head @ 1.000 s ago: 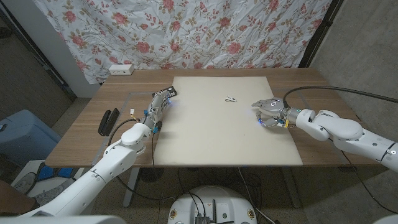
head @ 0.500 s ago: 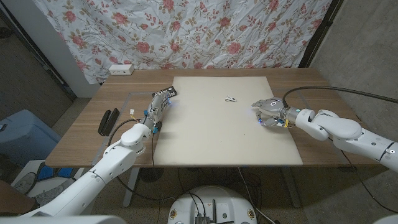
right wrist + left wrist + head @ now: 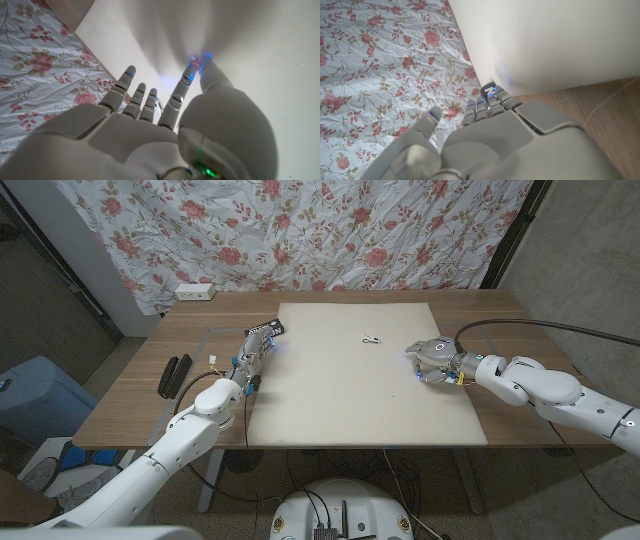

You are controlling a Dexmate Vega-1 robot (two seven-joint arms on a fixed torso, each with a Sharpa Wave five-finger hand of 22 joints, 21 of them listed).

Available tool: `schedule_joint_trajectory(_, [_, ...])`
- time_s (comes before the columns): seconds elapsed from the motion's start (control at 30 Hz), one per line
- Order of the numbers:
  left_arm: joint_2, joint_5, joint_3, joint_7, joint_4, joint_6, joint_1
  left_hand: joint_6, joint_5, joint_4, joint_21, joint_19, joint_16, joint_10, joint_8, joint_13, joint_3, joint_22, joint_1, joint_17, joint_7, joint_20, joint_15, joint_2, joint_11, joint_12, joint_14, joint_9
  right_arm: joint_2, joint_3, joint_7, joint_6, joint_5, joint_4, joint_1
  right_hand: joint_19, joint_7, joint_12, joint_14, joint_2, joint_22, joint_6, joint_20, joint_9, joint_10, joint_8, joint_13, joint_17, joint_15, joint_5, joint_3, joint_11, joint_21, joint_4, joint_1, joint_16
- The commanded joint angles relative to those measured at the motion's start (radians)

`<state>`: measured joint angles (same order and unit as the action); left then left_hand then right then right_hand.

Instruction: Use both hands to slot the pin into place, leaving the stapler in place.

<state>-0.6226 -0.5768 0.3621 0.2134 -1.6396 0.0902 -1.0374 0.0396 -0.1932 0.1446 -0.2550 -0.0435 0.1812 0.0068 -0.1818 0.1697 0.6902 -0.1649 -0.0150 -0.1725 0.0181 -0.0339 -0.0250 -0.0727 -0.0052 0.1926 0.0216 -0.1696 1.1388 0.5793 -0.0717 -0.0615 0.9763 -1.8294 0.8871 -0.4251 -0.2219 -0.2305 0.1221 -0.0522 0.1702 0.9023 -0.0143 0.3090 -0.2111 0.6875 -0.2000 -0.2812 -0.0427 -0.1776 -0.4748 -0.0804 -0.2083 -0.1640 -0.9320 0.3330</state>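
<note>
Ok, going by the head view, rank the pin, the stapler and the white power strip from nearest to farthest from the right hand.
From the right hand:
1. Pin, a small piece on the cream mat, just toward the table's middle from the hand.
2. Stapler, black, near the table's left edge, beyond the left hand.
3. White power strip, at the far left corner of the table.

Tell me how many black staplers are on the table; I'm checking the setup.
1. The black stapler lies on the bare wood at the table's left side, beside the left forearm, off the cream mat.
</note>
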Motion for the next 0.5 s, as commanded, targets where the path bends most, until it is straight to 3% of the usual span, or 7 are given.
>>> schedule_joint_trajectory(0.03, [0.002,0.002,0.005,-0.004,0.002,-0.003,0.006,0.005,-0.003,-0.002,0.005,-0.011,0.0,0.008,-0.001,0.005,0.007,-0.004,0.001,-0.001,0.0,-0.022,-0.002,-0.081,-0.003,-0.003,0.005,-0.004,-0.005,0.005,-0.002,0.012,0.008,0.001,-0.001,-0.012,-0.002,-0.01,0.008,0.005,0.004,0.017,0.004,0.004,-0.013,0.01,-0.002,-0.006,-0.01,-0.004,0.006,-0.007,-0.003,0.0,-0.017,0.006])
schedule_joint_trajectory(0.5, [-0.004,0.001,0.003,-0.002,-0.004,-0.011,0.005,0.006,-0.003,-0.002,0.011,-0.013,0.0,0.008,-0.001,0.005,0.007,-0.004,0.001,-0.001,-0.001,-0.021,-0.002,-0.081,0.001,-0.003,0.005,-0.004,-0.005,-0.003,-0.017,0.044,-0.008,-0.018,0.015,-0.019,-0.003,-0.011,0.012,0.04,0.005,0.055,0.02,0.005,-0.035,0.024,-0.003,-0.014,-0.028,-0.005,-0.002,-0.025,-0.002,0.003,-0.04,0.011])
